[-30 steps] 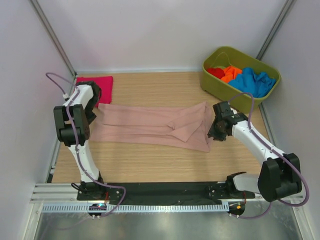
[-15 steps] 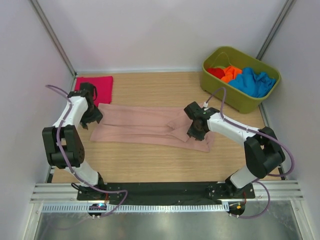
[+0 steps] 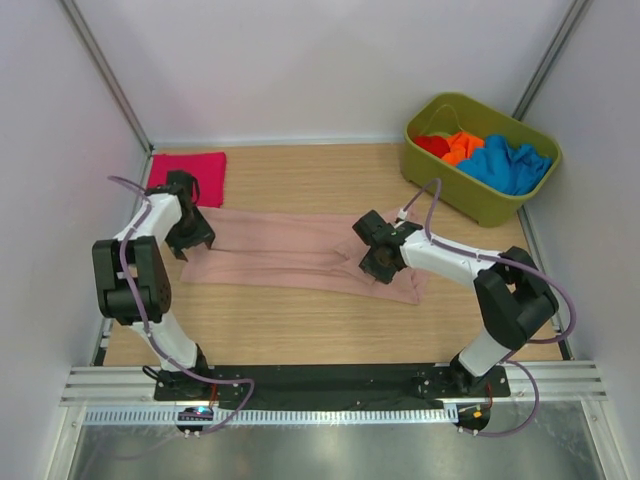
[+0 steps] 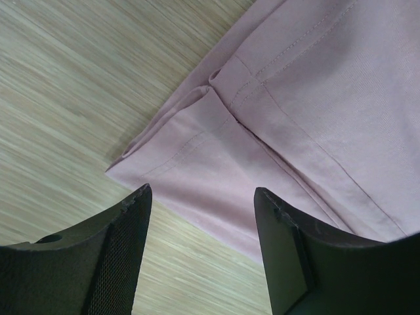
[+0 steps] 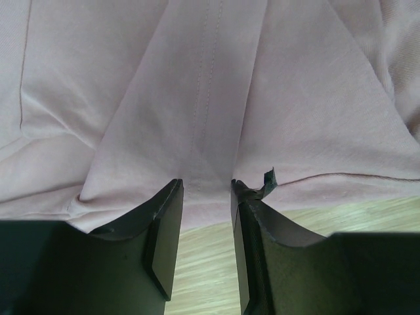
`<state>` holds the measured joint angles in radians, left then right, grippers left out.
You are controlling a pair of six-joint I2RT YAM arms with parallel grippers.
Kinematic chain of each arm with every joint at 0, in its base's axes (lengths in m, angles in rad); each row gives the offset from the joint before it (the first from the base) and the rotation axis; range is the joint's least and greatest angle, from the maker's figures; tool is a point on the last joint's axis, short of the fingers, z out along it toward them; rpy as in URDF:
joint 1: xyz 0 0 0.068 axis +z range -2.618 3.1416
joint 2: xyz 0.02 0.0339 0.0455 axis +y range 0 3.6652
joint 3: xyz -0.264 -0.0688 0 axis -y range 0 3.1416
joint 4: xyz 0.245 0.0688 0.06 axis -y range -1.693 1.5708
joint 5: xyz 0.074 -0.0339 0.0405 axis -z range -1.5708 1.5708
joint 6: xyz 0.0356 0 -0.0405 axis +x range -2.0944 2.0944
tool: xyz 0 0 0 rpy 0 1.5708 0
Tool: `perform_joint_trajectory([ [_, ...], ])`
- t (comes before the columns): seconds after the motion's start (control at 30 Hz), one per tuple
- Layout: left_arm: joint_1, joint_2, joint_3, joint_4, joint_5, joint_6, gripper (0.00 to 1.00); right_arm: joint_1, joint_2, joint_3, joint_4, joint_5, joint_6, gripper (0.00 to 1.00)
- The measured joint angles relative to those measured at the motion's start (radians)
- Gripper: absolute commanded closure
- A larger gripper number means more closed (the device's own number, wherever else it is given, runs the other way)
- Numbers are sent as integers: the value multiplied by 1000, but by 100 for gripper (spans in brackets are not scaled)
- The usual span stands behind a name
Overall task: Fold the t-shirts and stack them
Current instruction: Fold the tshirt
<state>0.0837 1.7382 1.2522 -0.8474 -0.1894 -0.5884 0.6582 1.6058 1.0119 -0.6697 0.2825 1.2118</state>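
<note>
R fingers (image 5: 164, 236) maybe pinching pink trousers (image 5: 210, 98); contact hidden.

The right pincer (image 5: 206, 191) sits at the edge of the pink trousers (image 5: 197, 85). Folds run between its black fingers (image 5: 164, 226). Wooden worktop (image 5: 348, 220) shows below.

The wooden worktop (image 3: 300, 320) carries a dusty-pink pair of trousers (image 3: 290, 255) spread lengthwise across its middle. A folded magenta t-shirt (image 3: 190, 170) lies in the far left corner, and an olive-green tub (image 3: 432, 168) sits in the far right corner.
</note>
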Motion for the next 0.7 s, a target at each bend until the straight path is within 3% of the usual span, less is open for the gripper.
perform_joint_trajectory([
  [0.2, 0, 29, -6, 9, 2, 0, 36, 0, 35, -1, 22, 6, 18, 59],
  [0.3, 0, 47, -6, 10, -1, -1, 37, 1, 49, -1, 34, 5, 19, 64],
  [0.4, 0, 65, 1, 5, -14, -2, 40, 1, 51, -1, 45, 8, 21, 79],
  [0.43, 0, 74, 8, 3, -20, -1, 40, 1, 51, -1, 50, 9, 21, 93],
  [0.47, 0, 82, 16, -1, -26, -1, 40, 2, 51, -2, 54, 10, 19, 99],
  [0.7, 0, 101, 72, -9, -56, -2, 36, 2, 50, -2, 58, 45, 15, 99],
])
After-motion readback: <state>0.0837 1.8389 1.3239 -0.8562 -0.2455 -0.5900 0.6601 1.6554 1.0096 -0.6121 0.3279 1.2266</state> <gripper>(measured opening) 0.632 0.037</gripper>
